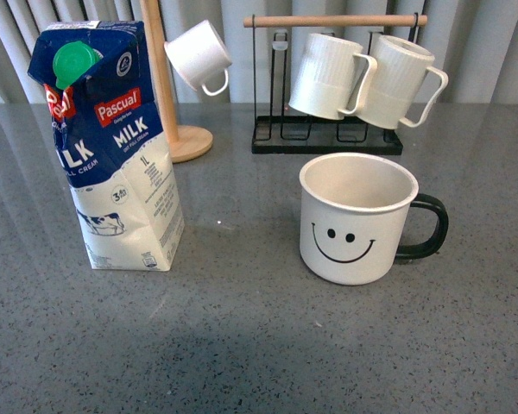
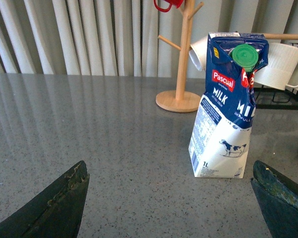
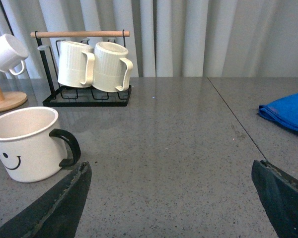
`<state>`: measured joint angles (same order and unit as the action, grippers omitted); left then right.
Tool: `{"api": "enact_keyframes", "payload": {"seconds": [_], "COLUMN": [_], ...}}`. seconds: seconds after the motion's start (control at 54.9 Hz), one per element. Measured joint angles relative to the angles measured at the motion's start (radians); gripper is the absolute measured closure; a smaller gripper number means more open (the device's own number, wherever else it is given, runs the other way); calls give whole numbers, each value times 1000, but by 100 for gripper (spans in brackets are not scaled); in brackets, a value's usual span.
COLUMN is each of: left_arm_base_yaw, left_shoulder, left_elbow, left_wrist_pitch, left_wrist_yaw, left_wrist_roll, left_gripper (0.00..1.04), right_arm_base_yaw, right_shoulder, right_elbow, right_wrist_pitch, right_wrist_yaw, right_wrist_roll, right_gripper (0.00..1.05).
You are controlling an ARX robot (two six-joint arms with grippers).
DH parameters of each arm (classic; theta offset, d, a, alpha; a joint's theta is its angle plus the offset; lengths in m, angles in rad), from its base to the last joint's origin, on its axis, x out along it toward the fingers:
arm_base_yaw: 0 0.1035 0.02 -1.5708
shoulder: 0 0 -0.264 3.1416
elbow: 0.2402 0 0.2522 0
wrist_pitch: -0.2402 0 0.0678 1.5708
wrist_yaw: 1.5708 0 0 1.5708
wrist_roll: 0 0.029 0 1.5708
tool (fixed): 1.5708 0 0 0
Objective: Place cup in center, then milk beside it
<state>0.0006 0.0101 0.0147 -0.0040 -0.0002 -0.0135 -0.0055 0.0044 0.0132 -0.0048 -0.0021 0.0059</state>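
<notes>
The cup (image 1: 356, 217), a wide white mug with a black smiley face and a black handle pointing right, stands upright on the grey table right of the middle. It also shows in the right wrist view (image 3: 25, 143). The milk (image 1: 110, 142), a tall blue and white Pascual carton with a green cap, stands upright at the left, and shows in the left wrist view (image 2: 227, 104). My left gripper (image 2: 171, 191) is open and empty, short of the milk. My right gripper (image 3: 171, 191) is open and empty, beside the cup. Neither arm shows in the front view.
A black rack (image 1: 326, 138) with a wooden bar holds two ribbed white mugs (image 1: 328, 75) at the back. A wooden mug tree (image 1: 177, 129) carries a small white cup (image 1: 198, 56). A blue cloth (image 3: 288, 111) lies on the table in the right wrist view.
</notes>
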Motion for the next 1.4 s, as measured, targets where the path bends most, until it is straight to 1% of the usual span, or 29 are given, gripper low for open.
{"api": "enact_keyframes", "payload": {"seconds": [0.765, 0.874, 0.91, 0.983, 1.038, 1.056, 1.165, 1.292, 1.402], "left_arm_base_yaw": [0, -53, -61, -75, -81, -92, -142, -189, -194], "left_shoulder": [0, 83, 114, 142, 166, 201, 349, 537, 679], "left_elbow": [0, 60, 78, 92, 110, 137, 203, 282, 364], "left_wrist_pitch": [0, -174, -196, -180, -141, -90, 46, 163, 215], "left_wrist_yaw": [0, -97, -109, -114, -123, -123, -117, -83, -41], "left_wrist_roll": [0, -71, -91, -114, -134, -142, -144, -143, -144], "left_gripper": [7, 7, 7, 7, 7, 7, 7, 7, 7], "right_arm_base_yaw": [0, 0, 0, 0, 0, 0, 0, 0, 0], "right_shoulder": [0, 0, 0, 0, 0, 0, 0, 0, 0], "right_elbow": [0, 0, 0, 0, 0, 0, 0, 0, 0], "right_wrist_pitch": [0, 0, 0, 1, 0, 0, 0, 0, 0], "right_wrist_yaw": [0, 0, 0, 0, 1, 0, 1, 0, 0], "right_wrist_roll": [0, 0, 0, 0, 0, 0, 0, 0, 0], "right_gripper": [7, 7, 7, 7, 7, 7, 7, 7, 7]}}
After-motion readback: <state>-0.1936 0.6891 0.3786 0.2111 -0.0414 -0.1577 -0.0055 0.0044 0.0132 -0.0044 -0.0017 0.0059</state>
